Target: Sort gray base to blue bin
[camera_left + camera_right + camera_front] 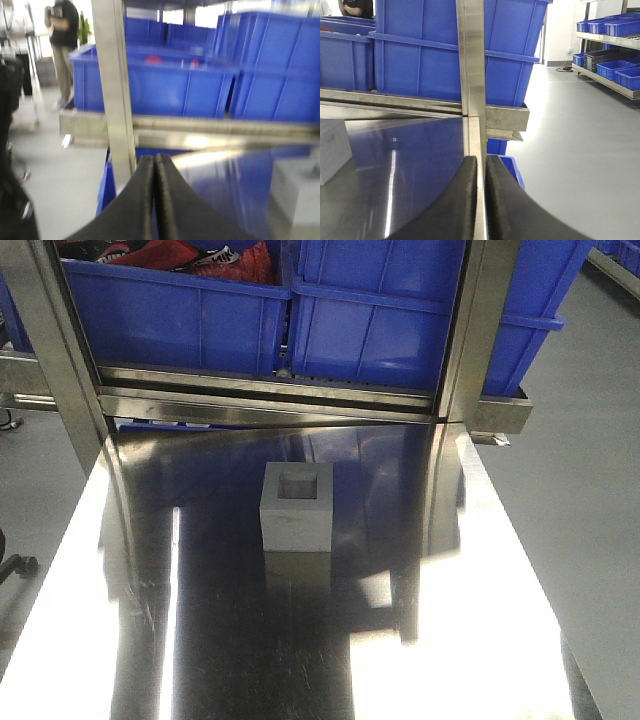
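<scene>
My left fingers (142, 187) are pressed together, my right fingers (464, 187) nearly touching, both empty. The gray base (296, 510) sits between them, slightly ahead, recess up; the blue bin (400, 330) stands beyond

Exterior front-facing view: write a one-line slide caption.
Gray base sits recess-up on the shiny steel table, blue bins shelved behind it.

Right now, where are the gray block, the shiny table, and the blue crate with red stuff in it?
gray base (297, 525): front view, on its front face.
table (480, 620): front view, on bare steel right of the base.
blue crate (170, 325): front view, on the left crate's front wall.
</scene>
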Robot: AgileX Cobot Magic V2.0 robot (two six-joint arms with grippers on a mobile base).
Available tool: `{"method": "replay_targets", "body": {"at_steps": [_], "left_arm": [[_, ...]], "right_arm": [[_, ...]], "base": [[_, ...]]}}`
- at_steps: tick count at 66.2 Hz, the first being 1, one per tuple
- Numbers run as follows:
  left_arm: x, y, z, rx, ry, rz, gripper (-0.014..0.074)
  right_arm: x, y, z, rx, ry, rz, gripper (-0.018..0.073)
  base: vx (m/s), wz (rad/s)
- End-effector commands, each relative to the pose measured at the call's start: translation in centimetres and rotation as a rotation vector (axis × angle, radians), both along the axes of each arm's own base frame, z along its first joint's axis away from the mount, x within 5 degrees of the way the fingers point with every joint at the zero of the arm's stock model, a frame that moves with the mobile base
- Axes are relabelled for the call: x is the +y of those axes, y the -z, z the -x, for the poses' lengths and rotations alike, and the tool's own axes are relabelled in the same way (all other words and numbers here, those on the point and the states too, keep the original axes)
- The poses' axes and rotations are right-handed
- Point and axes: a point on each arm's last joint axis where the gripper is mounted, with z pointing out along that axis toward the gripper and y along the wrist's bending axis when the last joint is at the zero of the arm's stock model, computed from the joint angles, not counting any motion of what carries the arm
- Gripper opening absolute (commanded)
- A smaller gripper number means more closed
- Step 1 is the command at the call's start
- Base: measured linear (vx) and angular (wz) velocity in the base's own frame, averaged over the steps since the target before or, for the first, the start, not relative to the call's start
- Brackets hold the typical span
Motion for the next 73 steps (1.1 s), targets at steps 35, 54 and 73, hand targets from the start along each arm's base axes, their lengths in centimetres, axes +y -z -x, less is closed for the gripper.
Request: {"method": "replay_targets", "body": {"at_steps": [35, 54, 73], "left_arm": [[0.0, -3.3, -3.5, 0.102, 0.003, -0.047, 0.045], [0.0, -3.3, -3.5, 0.104, 0.003, -0.047, 0.0729], [-0.2, -4.4, -4.1, 0.068, 0.015, 0.006, 0.0641]], "right_arm": [[0.0, -0.9, 0.1, -0.092, 0.002, 0.013, -0.0004], [0.0, -0.9, 0.1, -0.092, 0.002, 0.013, -0.0004], [0.0, -0.9, 0.1, -0.092, 0.002, 0.013, -0.0004]], "base": [[0.0, 0.0], [0.0, 0.0], [0.0, 0.0]]}}
